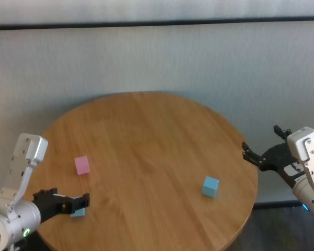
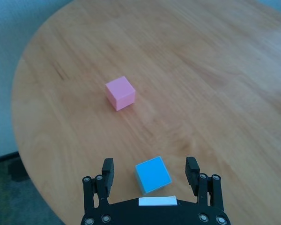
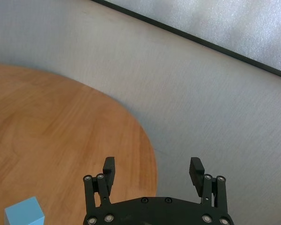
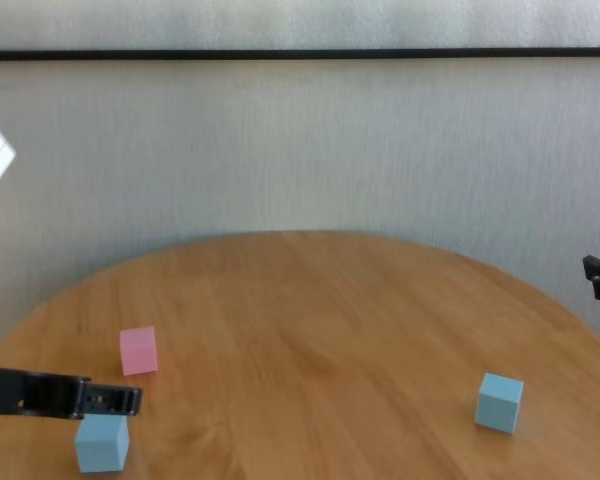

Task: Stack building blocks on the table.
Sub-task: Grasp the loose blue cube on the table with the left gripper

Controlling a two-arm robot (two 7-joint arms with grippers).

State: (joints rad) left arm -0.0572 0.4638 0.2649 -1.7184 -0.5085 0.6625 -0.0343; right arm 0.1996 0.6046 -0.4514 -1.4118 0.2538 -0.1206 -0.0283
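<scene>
My left gripper (image 1: 69, 202) is open, low over the near left part of the round wooden table (image 1: 152, 136). A light blue cube (image 2: 152, 174) stands on the table between its fingers, apart from both. The same cube shows in the head view (image 1: 78, 212) and in the chest view (image 4: 102, 442), just below the gripper (image 4: 115, 398). The pink cube (image 1: 82, 164) stands a little farther in, also in the left wrist view (image 2: 120, 93). The second light blue cube (image 1: 210, 186) stands at the near right. My right gripper (image 1: 262, 152) is open and empty, beyond the table's right edge.
A grey wall (image 1: 162, 57) with a dark strip runs behind the table. The table's right rim (image 3: 147, 140) curves just before my right gripper (image 3: 152, 171), with the second blue cube (image 3: 24, 213) to one side. All three cubes stand apart from each other.
</scene>
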